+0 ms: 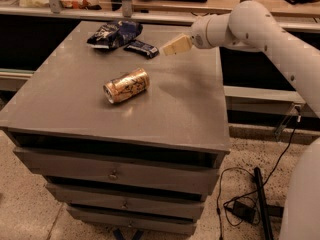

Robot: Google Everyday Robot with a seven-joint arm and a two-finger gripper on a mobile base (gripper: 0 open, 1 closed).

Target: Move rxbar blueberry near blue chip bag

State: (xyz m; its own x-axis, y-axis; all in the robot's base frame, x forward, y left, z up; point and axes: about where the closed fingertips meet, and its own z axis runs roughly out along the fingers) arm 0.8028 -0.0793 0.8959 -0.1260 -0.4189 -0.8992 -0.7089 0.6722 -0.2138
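Observation:
The rxbar blueberry [141, 48], a small flat navy bar, lies on the grey cabinet top [75, 94] at the back. It sits right beside the wrinkly blue chip bag [113, 33], just to the bag's right. My gripper [167, 48] hovers above the cabinet top a short way right of the bar and holds nothing. The arm reaches in from the right.
A gold drink can [126, 85] lies on its side near the middle of the cabinet top. The cabinet has drawers below. A rail and shelf run behind it. Cables lie on the floor at the right.

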